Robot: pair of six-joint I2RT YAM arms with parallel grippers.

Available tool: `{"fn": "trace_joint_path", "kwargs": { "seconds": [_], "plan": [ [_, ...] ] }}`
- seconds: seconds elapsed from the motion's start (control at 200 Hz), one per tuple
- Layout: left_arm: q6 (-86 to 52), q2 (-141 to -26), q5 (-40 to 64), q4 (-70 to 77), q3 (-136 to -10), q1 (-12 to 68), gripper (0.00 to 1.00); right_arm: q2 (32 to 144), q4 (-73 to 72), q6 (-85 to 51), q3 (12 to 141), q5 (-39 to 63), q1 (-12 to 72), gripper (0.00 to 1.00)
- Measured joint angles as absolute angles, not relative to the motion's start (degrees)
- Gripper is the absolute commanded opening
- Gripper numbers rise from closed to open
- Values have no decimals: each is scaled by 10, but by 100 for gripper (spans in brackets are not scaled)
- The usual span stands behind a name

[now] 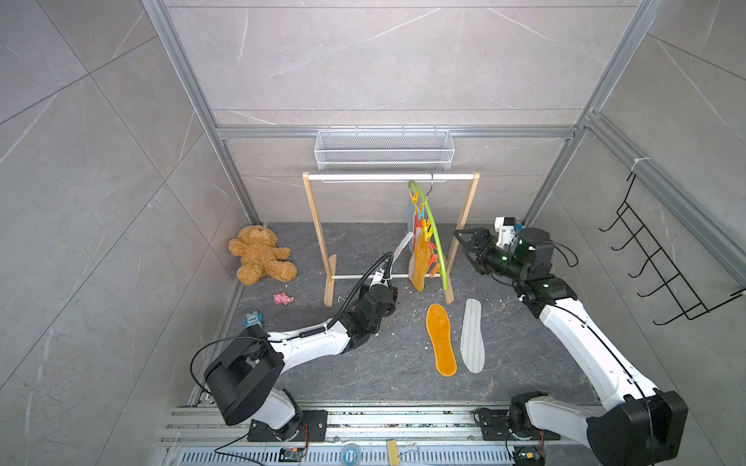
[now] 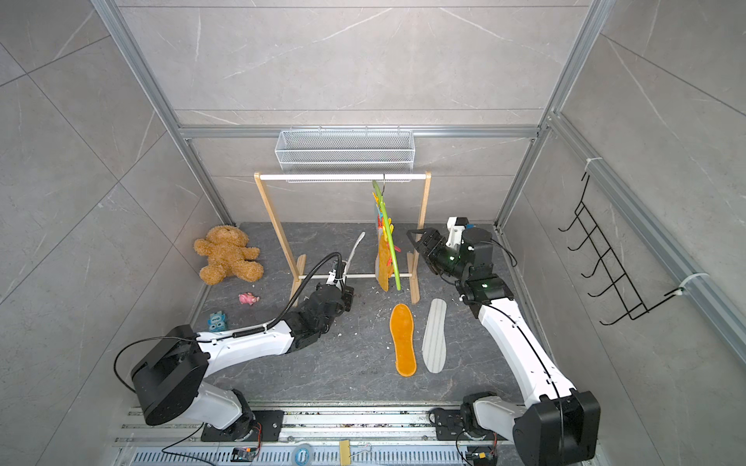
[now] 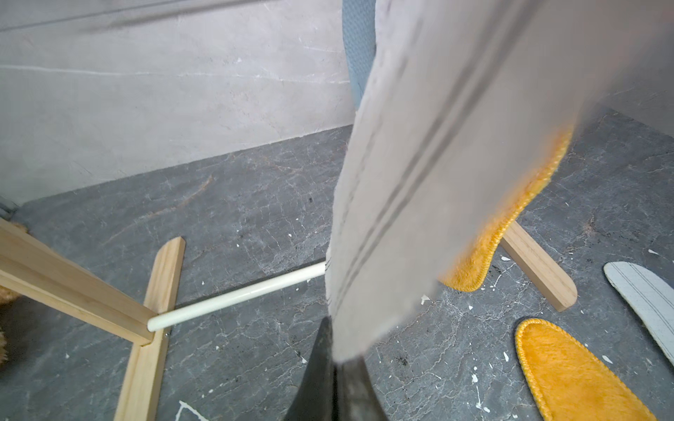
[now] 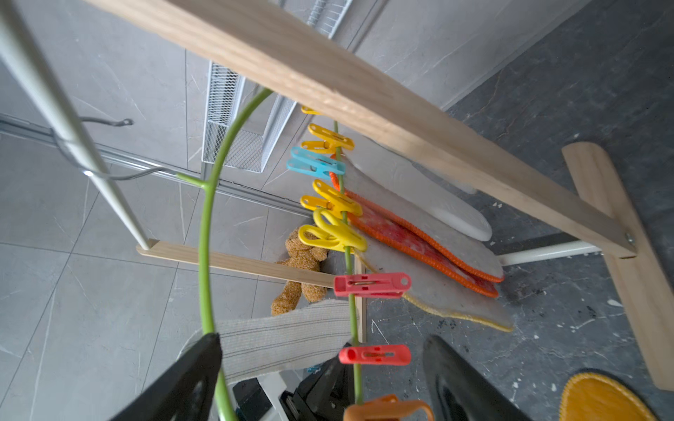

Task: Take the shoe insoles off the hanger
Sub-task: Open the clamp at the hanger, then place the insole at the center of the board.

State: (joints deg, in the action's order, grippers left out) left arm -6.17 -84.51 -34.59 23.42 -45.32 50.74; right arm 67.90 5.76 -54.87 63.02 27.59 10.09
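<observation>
The lime-green hanger (image 1: 435,236) hangs from the rail with several shoe insoles clipped to it, the front one orange and fuzzy (image 1: 420,264). My left gripper (image 1: 386,269) is shut on the lower end of a white-grey striped insole (image 3: 437,164), which slants up toward the hanger (image 2: 389,238). In the right wrist view its far end (image 4: 284,339) reaches the green bar with no clip on it. My right gripper (image 1: 464,242) stands open beside the hanger, with nothing between its fingers (image 4: 198,364). An orange insole (image 1: 441,339) and a striped insole (image 1: 472,341) lie on the floor.
The wooden rail frame (image 1: 387,176) carries the hanger, its right post (image 1: 460,238) close to my right gripper. A wire basket (image 1: 383,149) hangs behind it. A teddy bear (image 1: 260,254), a pink toy (image 1: 282,298) and a blue toy (image 1: 253,319) lie at the left. A black wire rack (image 1: 662,258) is on the right wall.
</observation>
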Motion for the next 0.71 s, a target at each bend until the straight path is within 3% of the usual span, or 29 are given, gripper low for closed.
{"fn": "trace_joint_path", "kwargs": {
  "seconds": [0.369,0.709],
  "plan": [
    [62,-771,-328,206,-461,507,0,660,182,-451,763,311,105,86],
    [222,-729,-248,202,-496,507,0,688,243,-409,838,357,173,86]
  ]
}}
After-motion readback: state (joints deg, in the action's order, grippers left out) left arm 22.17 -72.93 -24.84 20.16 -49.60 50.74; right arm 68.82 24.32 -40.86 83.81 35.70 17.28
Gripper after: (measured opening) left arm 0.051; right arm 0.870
